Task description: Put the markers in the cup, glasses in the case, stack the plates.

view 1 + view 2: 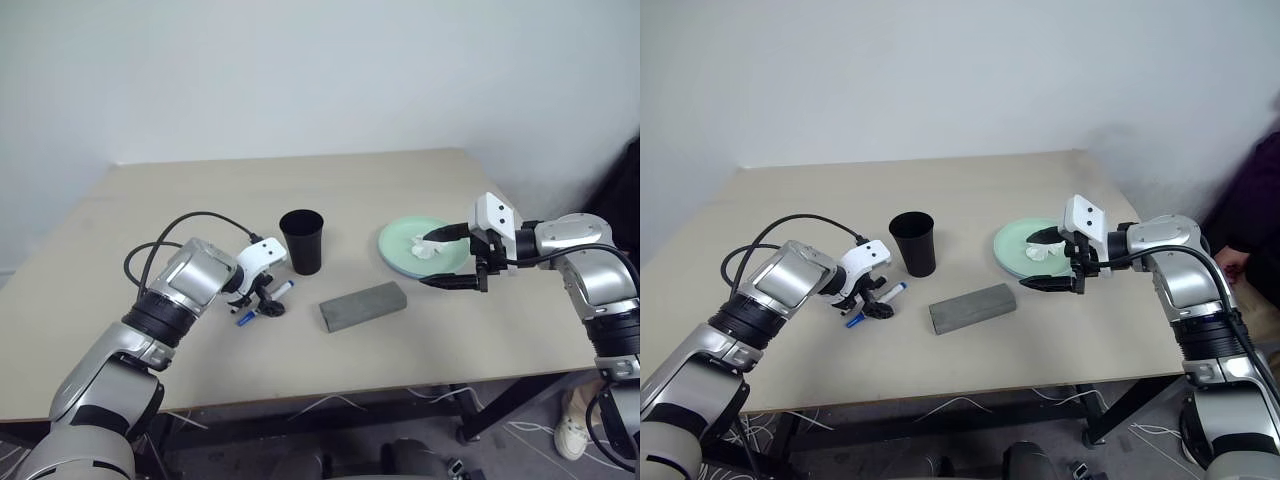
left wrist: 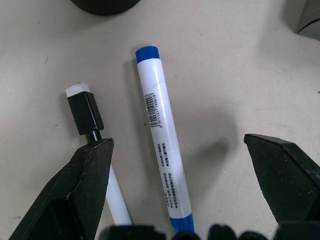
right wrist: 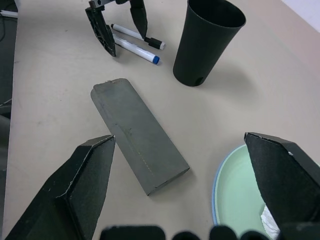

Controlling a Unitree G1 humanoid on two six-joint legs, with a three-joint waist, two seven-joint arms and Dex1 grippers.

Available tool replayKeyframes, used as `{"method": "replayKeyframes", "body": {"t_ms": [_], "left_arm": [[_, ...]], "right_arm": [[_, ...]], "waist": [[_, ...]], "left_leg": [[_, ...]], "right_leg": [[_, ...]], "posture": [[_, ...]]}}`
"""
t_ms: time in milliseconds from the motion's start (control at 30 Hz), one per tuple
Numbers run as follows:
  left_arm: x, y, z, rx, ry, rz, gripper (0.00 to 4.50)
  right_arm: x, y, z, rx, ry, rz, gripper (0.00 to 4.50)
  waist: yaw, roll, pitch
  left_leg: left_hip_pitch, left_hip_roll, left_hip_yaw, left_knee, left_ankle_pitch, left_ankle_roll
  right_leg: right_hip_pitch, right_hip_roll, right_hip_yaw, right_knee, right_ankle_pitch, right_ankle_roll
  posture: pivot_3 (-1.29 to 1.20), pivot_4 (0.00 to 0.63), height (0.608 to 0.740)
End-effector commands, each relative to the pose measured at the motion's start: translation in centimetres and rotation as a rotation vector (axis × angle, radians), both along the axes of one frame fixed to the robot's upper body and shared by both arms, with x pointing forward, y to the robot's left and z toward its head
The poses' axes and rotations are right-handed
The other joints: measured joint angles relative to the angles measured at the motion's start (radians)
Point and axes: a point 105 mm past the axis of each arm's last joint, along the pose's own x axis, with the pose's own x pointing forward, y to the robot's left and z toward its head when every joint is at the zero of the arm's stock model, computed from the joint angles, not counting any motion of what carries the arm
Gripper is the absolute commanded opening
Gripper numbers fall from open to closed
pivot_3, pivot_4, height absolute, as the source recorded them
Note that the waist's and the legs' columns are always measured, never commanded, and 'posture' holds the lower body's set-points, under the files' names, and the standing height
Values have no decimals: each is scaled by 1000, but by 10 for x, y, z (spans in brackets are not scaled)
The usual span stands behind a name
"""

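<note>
Closest in the head view, the left gripper [image 1: 262,300] hung spread wide over two markers [image 1: 266,302] beside the cup [image 1: 302,240], with the closed case [image 1: 363,305] just beyond. Its wrist view showed the blue-capped marker [image 2: 162,140] lying between the fingers [image 2: 80,195], untouched. From the right wrist, the right gripper [image 3: 187,187] stood released above the case and the green plate [image 3: 240,200].

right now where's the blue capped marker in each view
Left eye view: blue-capped marker lies under the left gripper, left of the cup.
Right eye view: same spot.
Left wrist view: centre, between the open fingers.
Right wrist view: far end, beside the cup.
Shared landmark: the cup.
</note>
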Motion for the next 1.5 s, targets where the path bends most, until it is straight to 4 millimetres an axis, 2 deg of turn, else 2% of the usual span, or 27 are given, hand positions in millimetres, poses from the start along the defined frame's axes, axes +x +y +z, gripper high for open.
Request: {"method": "replayKeyframes", "body": {"t_ms": [33,333,633,733,1067,1100,1500], "left_arm": [[8,-6,14,-2,-49,-21,4443],[6,-10,11,-9,-36,-27,4443],[2,-2,2,21,5,-5,4443],[-1,1,-1,29,23,1,3823],[-7,15,-13,86,69,11,233],[-8,16,-14,89,70,12,69],[-13,13,-19,94,59,-38,70]], "right_arm": [[1,2,19,19,-61,11,4500],[2,2,20,16,-62,18,4500],[2,2,20,14,-63,18,4500],[2,2,21,14,-64,17,4500],[0,1,20,14,-62,14,4500],[0,1,20,14,-62,14,4500],[-1,1,20,16,-62,14,4500]], "waist": [[0,0,0],[0,0,0],[0,0,0],[0,0,0],[-1,0,0],[-1,0,0],[-2,0,0]], "left_leg": [[0,0,0,0,0,0],[0,0,0,0,0,0],[0,0,0,0,0,0],[0,0,0,0,0,0],[1,0,0,0,0,0],[1,0,0,0,0,0],[4,1,1,1,0,0]], "right_leg": [[0,0,0,0,0,0],[0,0,0,0,0,0],[0,0,0,0,0,0],[0,0,0,0,0,0],[0,0,0,1,0,0],[0,0,0,1,0,0],[0,1,0,8,0,0]], "posture": [[0,0,727],[0,0,727],[0,0,727],[0,0,727],[0,0,727],[0,0,727],[0,0,727]]}}
